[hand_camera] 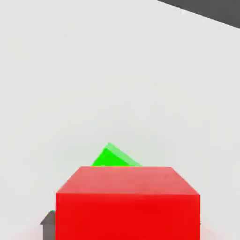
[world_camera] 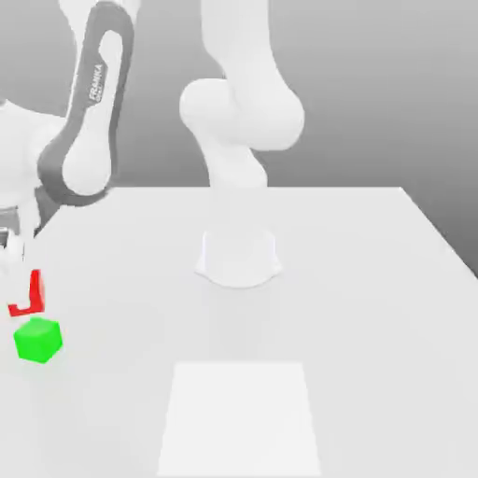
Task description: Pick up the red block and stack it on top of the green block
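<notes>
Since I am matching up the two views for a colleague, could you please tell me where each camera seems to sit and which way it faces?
Exterior view: off the arm, facing the robot base across the table; the arm and its gripper show.
Hand view: on the hand, looking past the red block to the table; part of a finger seems to show beside the block.
Shared: both show the red block, the green block and the table.

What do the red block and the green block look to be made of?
Red block: probably painted wood or plastic, finish matte; its faces are flat, evenly coloured, with no grain or sharp highlight.
Green block: likely the same sort of material, also matte; each face is a plain, uniform green, though colour alone cannot separate wood from plastic.
</notes>
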`<state>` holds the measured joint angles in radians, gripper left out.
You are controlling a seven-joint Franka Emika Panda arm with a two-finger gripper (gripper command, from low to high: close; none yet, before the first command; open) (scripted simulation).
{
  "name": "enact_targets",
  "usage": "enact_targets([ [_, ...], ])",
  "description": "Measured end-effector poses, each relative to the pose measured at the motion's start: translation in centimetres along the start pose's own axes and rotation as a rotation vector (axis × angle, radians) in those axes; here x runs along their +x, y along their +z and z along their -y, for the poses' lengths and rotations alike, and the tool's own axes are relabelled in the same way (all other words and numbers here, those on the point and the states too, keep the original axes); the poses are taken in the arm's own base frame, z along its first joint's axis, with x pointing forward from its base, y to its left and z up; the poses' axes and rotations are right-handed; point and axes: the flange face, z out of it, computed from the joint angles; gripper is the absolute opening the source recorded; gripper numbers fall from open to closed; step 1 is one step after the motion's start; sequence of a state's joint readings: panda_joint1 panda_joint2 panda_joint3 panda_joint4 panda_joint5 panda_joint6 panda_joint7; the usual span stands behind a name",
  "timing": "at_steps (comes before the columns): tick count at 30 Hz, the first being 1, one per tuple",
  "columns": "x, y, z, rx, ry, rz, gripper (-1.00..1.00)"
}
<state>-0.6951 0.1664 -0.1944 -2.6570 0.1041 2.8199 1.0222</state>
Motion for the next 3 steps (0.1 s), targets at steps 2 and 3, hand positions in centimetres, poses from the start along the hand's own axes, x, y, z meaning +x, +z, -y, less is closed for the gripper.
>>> enact_targets([
  [2, 0.00, 0.00, 0.00, 0.000, 0.000, 0.000, 1.00],
  [3, 0.00, 0.00, 0.00, 0.000, 0.000, 0.000, 1.00],
])
